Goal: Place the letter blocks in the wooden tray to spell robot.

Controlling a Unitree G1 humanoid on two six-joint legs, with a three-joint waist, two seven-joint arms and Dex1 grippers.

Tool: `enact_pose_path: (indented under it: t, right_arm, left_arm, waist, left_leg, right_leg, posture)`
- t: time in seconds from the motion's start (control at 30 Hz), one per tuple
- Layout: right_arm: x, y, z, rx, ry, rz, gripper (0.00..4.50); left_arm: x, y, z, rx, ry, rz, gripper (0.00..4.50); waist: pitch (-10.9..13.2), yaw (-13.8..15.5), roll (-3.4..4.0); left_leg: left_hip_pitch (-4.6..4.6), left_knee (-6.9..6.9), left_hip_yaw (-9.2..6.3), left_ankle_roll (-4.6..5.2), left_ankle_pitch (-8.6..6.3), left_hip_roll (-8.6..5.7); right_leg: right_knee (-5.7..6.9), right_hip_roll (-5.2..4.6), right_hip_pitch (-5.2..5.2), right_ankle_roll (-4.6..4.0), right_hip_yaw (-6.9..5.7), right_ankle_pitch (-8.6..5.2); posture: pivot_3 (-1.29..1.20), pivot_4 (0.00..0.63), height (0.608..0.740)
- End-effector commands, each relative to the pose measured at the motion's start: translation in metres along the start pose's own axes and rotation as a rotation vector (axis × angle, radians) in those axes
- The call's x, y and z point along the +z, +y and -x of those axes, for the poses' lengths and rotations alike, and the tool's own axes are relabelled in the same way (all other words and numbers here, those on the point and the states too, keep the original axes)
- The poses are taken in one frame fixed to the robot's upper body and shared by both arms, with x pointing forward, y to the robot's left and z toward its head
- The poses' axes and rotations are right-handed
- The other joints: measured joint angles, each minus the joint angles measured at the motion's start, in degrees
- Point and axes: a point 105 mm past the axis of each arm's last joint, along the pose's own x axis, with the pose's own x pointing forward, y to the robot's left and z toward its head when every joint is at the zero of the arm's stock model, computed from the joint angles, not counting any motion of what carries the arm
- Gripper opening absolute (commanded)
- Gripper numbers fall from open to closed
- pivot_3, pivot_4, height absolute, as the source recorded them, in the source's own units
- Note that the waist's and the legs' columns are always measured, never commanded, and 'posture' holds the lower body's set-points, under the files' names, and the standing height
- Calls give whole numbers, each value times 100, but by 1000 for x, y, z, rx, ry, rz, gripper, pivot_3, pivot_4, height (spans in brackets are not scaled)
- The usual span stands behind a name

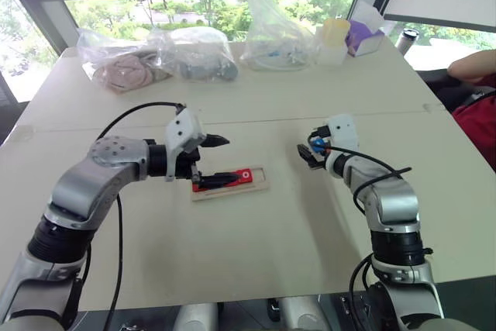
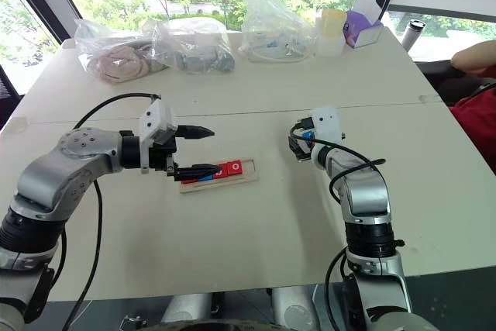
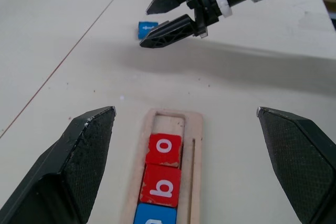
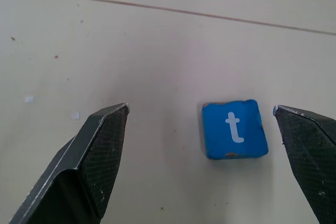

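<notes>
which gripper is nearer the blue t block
Right. The right gripper hangs open just over the blue t block; the left gripper is open over the wooden tray, well away.

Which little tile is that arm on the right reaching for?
On the pale table, look just beyond the right gripper, whose fingers stand open. There lies a blue t block, alone on bare tabletop, while the other letter blocks sit in the wooden tray.

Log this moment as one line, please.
left gripper: open, over wooden tray | red o, red b seated, end slot empty | right gripper: open around blue t on table
</notes>
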Motion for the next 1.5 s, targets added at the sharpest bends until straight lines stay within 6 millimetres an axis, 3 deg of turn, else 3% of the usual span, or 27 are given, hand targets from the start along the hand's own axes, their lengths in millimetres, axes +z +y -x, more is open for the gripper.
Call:
enact_pose_path:
  t: [0.03, 0.17, 0.27, 0.4, 0.53, 0.67, 0.83, 1.03, 1.13, 1.23, 1.27, 1.37, 1.5]
  right_arm:
    - [6, -11, -7, -64, -32, 34, 4470]
    - [2, -13, -15, -73, -30, 12, 4470]
    - [1, -11, -17, -70, -22, -8, 3242]
    - [-3, -6, -15, -68, -6, -23, 1235]
    - [1, -4, -7, -123, -12, -59, 1235]
    - [9, 3, 15, -205, -35, -164, 1235]
    - [-9, 28, 40, -212, 32, -225, 1235]
    - [-29, 35, 47, -219, 124, -314, 1235]
    - [-35, 43, 43, -171, 142, -358, 2744]
    - [-28, 43, 44, -161, 118, -304, 4284]
    - [-24, 41, 44, -165, 102, -295, 4464]
    - [-1, 30, 47, -151, -23, -258, 4464]
    - [29, 22, 52, 17, -182, -113, 4464]
  left_arm:
    - [10, -1, 2, 4, -32, -44, 4500]
    - [12, 0, 2, 20, -46, -43, 4500]
    - [13, 0, 3, 25, -47, -42, 4500]
    - [12, 0, 3, 28, -45, -41, 4500]
    - [12, -1, 3, 28, -44, -44, 4500]
    - [13, -2, 4, 23, -44, -47, 4500]
    - [6, -15, 3, -48, -3, -56, 4500]
    - [-7, -25, -4, -124, 64, -84, 4500]
    - [-6, -25, -6, -133, 57, -86, 4500]
    - [-6, -24, -5, -135, 57, -87, 4500]
    - [-7, -24, -4, -136, 60, -85, 4500]
    - [-12, -29, 1, -165, 86, -55, 4500]
    - [-14, -29, 8, -170, 98, -49, 4500]
  waist:
    - [0, -1, 0]
    - [-1, -2, -1]
    - [-1, -1, -1]
    - [-1, 12, -2]
    - [-1, 15, -2]
    - [-1, 13, -1]
    - [-1, 5, 0]
    - [-2, 4, 1]
    - [-4, 3, -2]
    - [-4, 2, -2]
    - [-4, 2, -2]
    - [-3, -1, 0]
    - [-1, -4, 1]
  left_leg:
    - [0, 0, 0, 0, 0, 0]
    - [3, 1, 1, 0, 0, 1]
    - [2, 3, 0, 0, 0, 1]
    - [2, 3, -1, 0, 0, 1]
    - [1, 3, -4, 0, 0, 1]
    - [-1, -2, -6, 0, 0, 2]
    - [-1, -7, -9, 0, 0, 5]
    - [0, -1, -6, 0, 0, 3]
    - [1, -1, -6, 0, 0, 4]
    - [1, -2, -6, 0, 0, 4]
    - [1, -1, -6, 0, 0, 4]
    - [0, -1, -5, 0, 0, 3]
    - [-2, -4, -1, 0, 0, 2]
  right_leg:
    - [0, 0, 0, 0, 0, 0]
    - [0, 1, 2, 0, 1, 1]
    - [1, 2, 3, 0, 1, 1]
    - [1, -1, 3, 1, 1, 1]
    - [0, -2, 4, 1, 0, 1]
    - [0, -1, 1, 1, -1, 0]
    - [0, 0, -4, 1, -3, -1]
    - [-1, -2, -2, -15, 0, -11]
    - [-1, 0, 0, -16, -1, -12]
    - [-2, -1, 1, -15, -2, -12]
    - [-2, -1, 1, -10, -2, -16]
    - [-3, -2, 1, -7, -1, -19]
    - [-9, -4, 0, -2, 0, -21]
  posture:
    - [0, 150, 740]
    - [0, 150, 740]
    - [0, 150, 740]
    - [0, 150, 740]
    - [0, 150, 740]
    - [0, 150, 740]
    - [0, 150, 740]
    - [0, 150, 740]
    - [0, 150, 740]
    - [0, 150, 740]
    - [0, 150, 740]
    - [0, 150, 740]
    - [0, 150, 740]
